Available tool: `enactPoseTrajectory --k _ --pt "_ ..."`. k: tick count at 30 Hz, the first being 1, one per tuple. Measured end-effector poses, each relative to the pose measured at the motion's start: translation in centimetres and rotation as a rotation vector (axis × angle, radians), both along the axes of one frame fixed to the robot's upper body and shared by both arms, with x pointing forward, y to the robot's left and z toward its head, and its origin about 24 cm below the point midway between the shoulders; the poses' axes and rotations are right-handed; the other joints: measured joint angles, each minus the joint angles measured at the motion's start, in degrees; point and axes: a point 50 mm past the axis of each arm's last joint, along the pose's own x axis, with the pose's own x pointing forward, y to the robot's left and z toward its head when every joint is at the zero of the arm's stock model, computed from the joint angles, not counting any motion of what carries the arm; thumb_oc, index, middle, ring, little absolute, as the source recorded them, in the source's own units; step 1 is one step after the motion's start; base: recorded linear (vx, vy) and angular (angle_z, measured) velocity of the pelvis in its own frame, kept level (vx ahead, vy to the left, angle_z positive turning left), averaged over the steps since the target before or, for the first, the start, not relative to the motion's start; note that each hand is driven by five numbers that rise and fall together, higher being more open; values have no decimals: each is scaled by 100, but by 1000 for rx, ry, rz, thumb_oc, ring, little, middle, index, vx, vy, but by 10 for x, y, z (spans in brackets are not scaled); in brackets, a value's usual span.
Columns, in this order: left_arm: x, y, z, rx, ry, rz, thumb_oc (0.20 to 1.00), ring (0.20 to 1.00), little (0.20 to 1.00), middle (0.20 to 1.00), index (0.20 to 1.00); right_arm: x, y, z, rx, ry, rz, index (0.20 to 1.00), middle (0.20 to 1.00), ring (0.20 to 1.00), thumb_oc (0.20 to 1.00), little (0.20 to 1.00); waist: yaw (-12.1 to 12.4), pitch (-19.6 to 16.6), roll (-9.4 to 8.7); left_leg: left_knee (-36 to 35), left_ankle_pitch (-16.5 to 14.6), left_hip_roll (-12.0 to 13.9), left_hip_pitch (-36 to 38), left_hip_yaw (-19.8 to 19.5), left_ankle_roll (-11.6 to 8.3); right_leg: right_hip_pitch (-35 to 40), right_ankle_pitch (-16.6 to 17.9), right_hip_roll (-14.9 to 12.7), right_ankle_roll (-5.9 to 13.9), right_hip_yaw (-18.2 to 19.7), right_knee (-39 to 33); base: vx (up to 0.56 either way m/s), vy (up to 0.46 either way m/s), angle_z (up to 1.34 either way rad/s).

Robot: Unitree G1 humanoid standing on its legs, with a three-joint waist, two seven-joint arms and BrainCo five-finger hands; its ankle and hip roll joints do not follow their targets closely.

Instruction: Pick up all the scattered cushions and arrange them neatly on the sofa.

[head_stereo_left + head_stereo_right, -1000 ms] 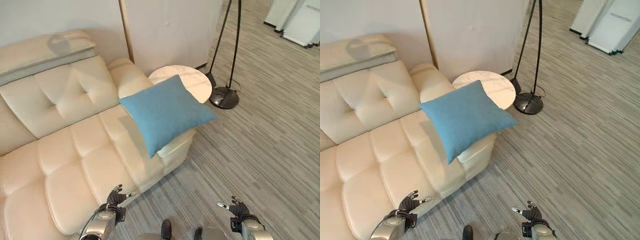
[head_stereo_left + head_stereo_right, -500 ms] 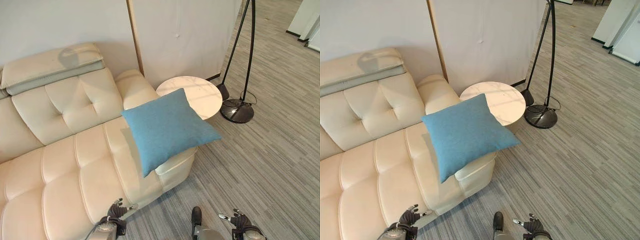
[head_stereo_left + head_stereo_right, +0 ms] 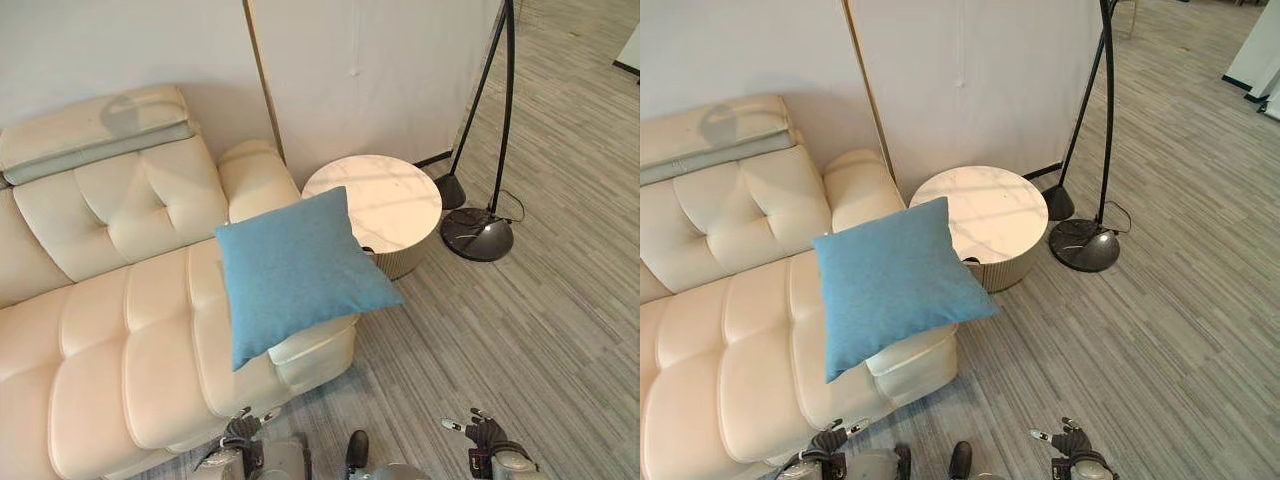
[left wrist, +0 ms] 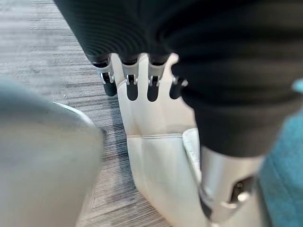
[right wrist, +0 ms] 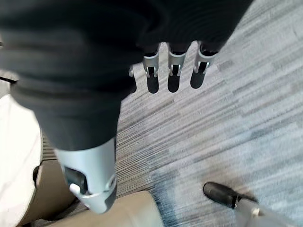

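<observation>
Cream tufted leather sofa (image 3: 110, 330) stands on grey striped carpet floor (image 3: 540, 330), its back against the wall. One square blue fabric cushion (image 3: 298, 270) lies across the armrest at the sofa's end, tilted, with one corner overhanging the armrest's outer edge. On the floor just beside that end stands a round white marble-topped side table (image 3: 385, 205). Near the table, a black floor lamp base (image 3: 477, 234) rests on the floor.
</observation>
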Motion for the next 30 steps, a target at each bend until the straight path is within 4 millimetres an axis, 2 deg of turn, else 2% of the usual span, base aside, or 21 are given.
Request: enactPoseTrajectory --k 1,3,4,5,6,7,8,9,11,12,13,14,15,16,17,20,21,23,25,26,30 --pt "-3 1 -2 1 20 -3 1000 1000 1000 1000 1000 -2 2 -2 -2 13 3 1000 1000 1000 1000 1000 -59 7 88 -339 233 120 34 84 -38 352 -1 238 -153 -263 -366 293 92 71" --pt "-4 7 -2 16 27 0 1000 1000 1000 1000 1000 -6 7 -5 9 26 -2 1000 1000 1000 1000 1000 -29 -97 -27 -434 350 59 215 263 83 413 -75 314 -41 -360 -538 356 140 56" --pt "-6 14 -1 30 33 18 1000 1000 1000 1000 1000 -3 12 -6 23 22 -4 1000 1000 1000 1000 1000 24 -137 -105 -442 403 -27 380 346 223 518 -338 311 464 -430 -502 402 193 25" --pt "-9 15 -2 28 38 37 1000 1000 1000 1000 1000 -2 12 -6 25 20 -5 1000 1000 1000 1000 1000 10 -169 -82 -444 430 -31 496 245 263 400 -260 297 404 -472 -234 404 210 25" --pt "-13 16 -3 30 48 52 1000 1000 1000 1000 1000 2 13 -5 25 13 0 1000 1000 1000 1000 1000 9 -156 -101 -436 422 -110 635 192 265 488 -276 330 104 -461 -231 399 222 14" --pt "-15 15 -5 30 59 53 1000 1000 1000 1000 1000 3 14 -5 25 15 -1 1000 1000 1000 1000 1000 19 -164 -111 -397 396 -189 691 198 296 545 -261 338 74 -441 -290 382 235 -2" --pt "-19 15 -6 24 68 60 1000 1000 1000 1000 1000 9 17 -3 32 -3 5 1000 1000 1000 1000 1000 14 -159 -153 -368 299 -502 737 223 542 587 -280 262 111 -370 -252 332 234 -3" --pt "-19 14 -6 17 70 68 1000 1000 1000 1000 1000 12 17 -2 33 -15 9 1000 1000 1000 1000 1000 -9 -148 -84 -452 336 -629 725 205 718 577 -276 290 115 -328 -130 205 153 8" --pt "-17 15 -6 12 65 81 1000 1000 1000 1000 1000 8 17 -4 32 0 14 1000 1000 1000 1000 1000 -20 -139 65 -449 347 -659 717 267 1026 598 -358 435 201 -303 214 191 222 18" --pt "-16 18 -5 21 59 80 1000 1000 1000 1000 1000 4 19 -5 39 9 17 1000 1000 1000 1000 1000 -1 -163 276 -377 510 -377 743 152 1292 568 -555 678 339 -190 736 207 282 2" --pt "-15 23 -4 39 63 84 1000 1000 1000 1000 1000 1 25 -8 48 22 35 1000 1000 1000 1000 1000 10 -220 99 -312 355 -481 771 161 1278 350 -767 541 430 -135 1311 195 313 -4" --pt "-13 24 -3 42 61 83 1000 1000 1000 1000 1000 1 26 -8 47 25 44 1000 1000 1000 1000 1000 9 -212 95 -223 302 -490 820 193 1271 37 -824 443 506 -174 2003 107 157 -3" --pt "-13 24 -3 46 62 72 1000 1000 1000 1000 1000 4 26 -6 44 9 57 1000 1000 1000 1000 1000 -33 -175 69 -263 284 -434 877 120 1301 -531 -825 133 534 -335 3353 110 169 18" --pt "-11 22 -3 47 59 59 1000 1000 1000 1000 1000 3 26 -5 45 0 60 1000 1000 1000 1000 1000 -137 -135 71 -328 272 -546 1053 -27 1312 -921 -1085 -268 464 -321 4268 68 42 41" --pt "-9 20 -2 44 56 51 1000 1000 1000 1000 1000 -2 24 -6 42 9 57 1000 1000 1000 1000 1000 -200 -186 3 -396 312 -591 1160 -74 1325 -985 -1297 -426 471 -142 4293 70 -12 58" --pt "3 19 2 47 22 36 1000 1000 1000 1000 1000 -5 26 -8 49 30 59 1000 1000 1000 1000 1000 -161 -107 100 -394 338 -571 1156 -199 1278 -1150 -1418 -631 670 567 2899 75 -58 32" --pt "8 20 3 52 18 34 1000 1000 1000 1000 1000 -3 27 -8 51 25 60 1000 1000 1000 1000 1000 -174 -44 172 -397 349 -502 1120 -314 1206 -1238 -1213 -598 684 812 2005 91 -96 24" --pt "11 21 2 53 27 45 1000 1000 1000 1000 1000 -2 26 -9 50 33 59 1000 1000 1000 1000 1000 -150 36 279 -397 320 -363 1124 -430 1087 -1092 -616 -354 724 1170 1114 126 -119 29" --pt "0 28 -2 75 67 56 1000 1000 1000 1000 1000 -7 26 -12 50 56 51 1000 1000 1000 1000 1000 -143 37 207 -398 284 -328 1193 -626 911 -547 315 -242 735 1261 164 189 -151 48" --pt "-7 30 -5 79 94 60 1000 1000 1000 1000 1000 -11 24 -14 43 80 45 1000 1000 1000 1000 1000 -147 19 157 -398 232 -330 1293 -681 817 -235 689 -226 589 1169 -232 121 -109 32" --pt "-38 32 -15 62 177 120 1000 1000 1000 1000 1000 -11 22 -14 39 78 42 1000 1000 1000 1000 1000 -134 -41 147 -436 87 -179 1390 -789 566 113 721 -65 404 1012 -604 137 -162 20"
